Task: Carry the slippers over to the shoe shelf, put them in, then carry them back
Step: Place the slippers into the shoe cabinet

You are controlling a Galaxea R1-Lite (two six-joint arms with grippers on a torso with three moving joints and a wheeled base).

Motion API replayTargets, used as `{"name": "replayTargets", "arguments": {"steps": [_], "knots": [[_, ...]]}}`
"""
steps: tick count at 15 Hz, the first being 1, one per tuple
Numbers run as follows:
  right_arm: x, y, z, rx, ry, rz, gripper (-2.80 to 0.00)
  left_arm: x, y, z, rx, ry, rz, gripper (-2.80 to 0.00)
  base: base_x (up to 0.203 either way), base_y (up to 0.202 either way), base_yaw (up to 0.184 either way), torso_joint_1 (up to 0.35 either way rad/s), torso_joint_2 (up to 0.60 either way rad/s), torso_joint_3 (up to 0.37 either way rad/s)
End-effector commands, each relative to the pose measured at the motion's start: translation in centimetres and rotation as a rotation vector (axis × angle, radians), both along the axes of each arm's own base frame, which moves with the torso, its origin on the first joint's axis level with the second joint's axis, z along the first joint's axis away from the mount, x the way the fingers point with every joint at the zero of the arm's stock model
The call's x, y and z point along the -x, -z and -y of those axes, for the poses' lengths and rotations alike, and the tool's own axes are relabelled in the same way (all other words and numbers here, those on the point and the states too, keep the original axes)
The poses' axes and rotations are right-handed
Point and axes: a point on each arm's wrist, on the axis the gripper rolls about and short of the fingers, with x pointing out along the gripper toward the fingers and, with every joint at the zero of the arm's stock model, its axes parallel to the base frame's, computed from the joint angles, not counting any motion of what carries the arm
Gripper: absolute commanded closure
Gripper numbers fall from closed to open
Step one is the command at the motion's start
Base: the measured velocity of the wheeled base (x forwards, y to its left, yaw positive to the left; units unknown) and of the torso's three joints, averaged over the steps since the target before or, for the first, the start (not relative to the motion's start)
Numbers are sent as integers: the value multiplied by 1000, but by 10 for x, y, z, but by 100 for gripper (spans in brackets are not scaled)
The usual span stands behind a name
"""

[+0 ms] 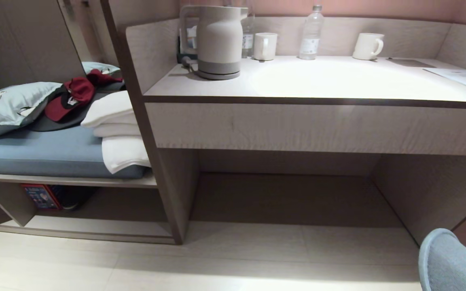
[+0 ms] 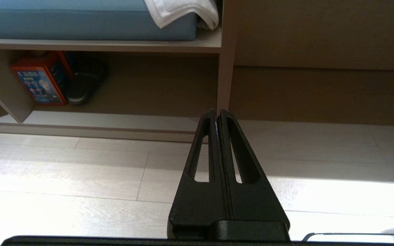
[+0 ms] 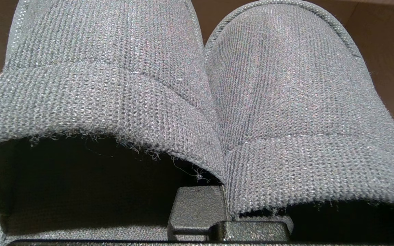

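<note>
The slippers [image 3: 197, 102] are side by side, toes pointing away from the right wrist camera. They are grey and knitted. The right tool [image 3: 225, 205] is closed on them, pinching the inner edges of the two slippers where they meet. In the head view the toes of the slippers [image 1: 455, 262] show at the bottom right corner, up off the floor [image 1: 217, 258], in front of the right end of the counter [image 1: 338, 81].

The shelf [image 1: 95, 228] is low down on the left, under a bench with a blue cushion [image 1: 47, 155]. Its pale floor board sits a little above the floor. A red box [image 1: 41, 197] and something dark stand at the back of it. The slippers are well apart from the shelf.

The left tool [image 2: 218, 116] is closed, its two black fingers [image 2: 204, 160] pressed together with nothing between them. It hangs over the floor and points toward the post beside the shelf.

On the cushion lie white towels [image 1: 117, 133], a pillow [image 1: 10, 107] and a red cap [image 1: 69, 101]. On the counter stand a kettle [image 1: 217, 40], two mugs [image 1: 265, 46] and bottles. Under the counter is a wide dark gap.
</note>
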Motion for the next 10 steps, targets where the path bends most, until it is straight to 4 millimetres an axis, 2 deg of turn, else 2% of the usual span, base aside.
{"name": "replayTargets", "arguments": {"steps": [1, 7, 10], "knots": [[0, 0, 0, 0, -1, -3, 0, 0, 0, 0, 1, -1, 1, 0, 0, 0, 0, 6, 2, 207], [0, 0, 0, 0, -1, -3, 0, 0, 0, 0, -2, -1, 1, 0, 0, 0, 0, 2, 3, 203], [0, 0, 0, 0, -1, -3, 0, 0, 0, 0, -4, -1, 1, 0, 0, 0, 0, 4, 2, 72]]}}
